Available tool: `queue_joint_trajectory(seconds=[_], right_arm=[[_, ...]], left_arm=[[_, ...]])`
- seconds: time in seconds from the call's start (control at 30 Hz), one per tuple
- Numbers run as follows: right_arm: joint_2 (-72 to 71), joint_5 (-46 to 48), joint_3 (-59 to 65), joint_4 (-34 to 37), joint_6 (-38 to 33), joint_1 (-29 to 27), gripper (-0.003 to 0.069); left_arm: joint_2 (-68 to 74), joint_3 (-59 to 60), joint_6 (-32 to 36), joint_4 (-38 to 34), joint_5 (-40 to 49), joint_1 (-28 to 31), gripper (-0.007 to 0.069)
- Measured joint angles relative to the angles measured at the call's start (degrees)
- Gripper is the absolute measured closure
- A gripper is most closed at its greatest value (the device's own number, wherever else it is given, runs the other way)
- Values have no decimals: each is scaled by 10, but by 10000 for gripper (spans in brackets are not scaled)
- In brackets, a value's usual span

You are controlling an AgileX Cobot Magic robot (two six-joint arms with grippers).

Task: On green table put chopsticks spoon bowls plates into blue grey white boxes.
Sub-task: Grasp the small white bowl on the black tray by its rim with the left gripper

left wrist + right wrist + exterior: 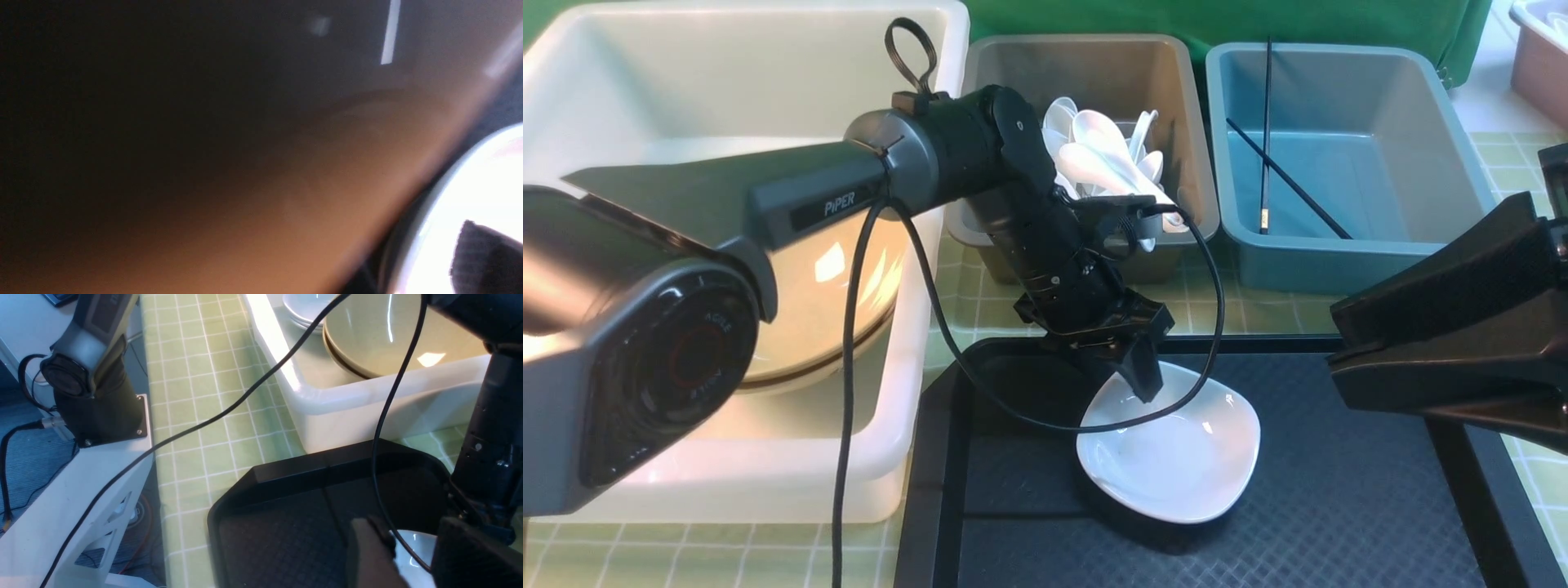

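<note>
On tray (1339, 506), near its far edge: plate (1184, 457), left gripper (1141, 385) over it. One finger (1146, 367) stood inside plate's far rim; the other was hidden, so couldn't tell whether parted or clamped. Left wrist view was mostly blur, only plate rim legible. By tray's right edge: right gripper (408, 543), cut off by frame, fingers apart, empty. Bowls (841, 278) in white box (768, 73) were half masked by left arm (792, 196).

Left claw (1137, 377) reaches down to the white plate (1176, 461) on the black tray (1339, 498); one finger (1147, 380) stands inside its far rim. White box (768, 482) holds a tan bowl (849, 282), grey box (1013, 82) spoons (1098, 155), blue box (1339, 263) two chopsticks (1267, 131). Tabletop (1258, 314) green-checked.
</note>
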Motion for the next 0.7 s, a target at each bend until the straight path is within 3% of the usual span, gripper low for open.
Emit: queue_joint_trajectory(seconds=[0.3, 0.53, 0.7], right_arm=[[0, 0, 0, 0, 0, 0, 424], [0, 0, 0, 0, 0, 0, 424], [0, 0, 0, 0, 0, 0, 424]], left_arm=[[0, -2, -5, 2, 2, -3, 589], [-12, 1, -15, -22, 9, 0, 609], [-68, 7, -20, 10, 25, 0, 609]])
